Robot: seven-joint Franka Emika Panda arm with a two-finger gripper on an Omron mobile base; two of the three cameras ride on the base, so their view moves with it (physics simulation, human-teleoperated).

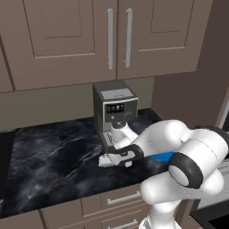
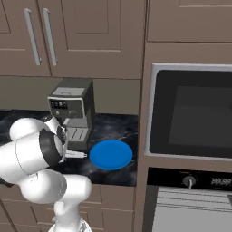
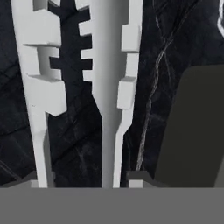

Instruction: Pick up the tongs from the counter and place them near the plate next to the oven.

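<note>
Tongs (image 3: 105, 87) seen close in hand view, two toothed arms running up from the gripper (image 3: 83, 181), over the counter (image 3: 175, 39). Appeared clamped on them; jaw gap not readable. Held just left of the plate (image 2: 111, 154), before coffee machine (image 2: 72, 113). Risk judged: thin-handle hold could slip, or tongs could strike the machine.

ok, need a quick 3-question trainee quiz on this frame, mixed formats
1. True or false: the plate lies on the counter between the coffee machine and the oven.
2. What fills the hand view? A) tongs B) rack C) mug
3. Fill in: the plate is coloured ____.

Key: 1 true; 2 A; 3 blue.
</note>
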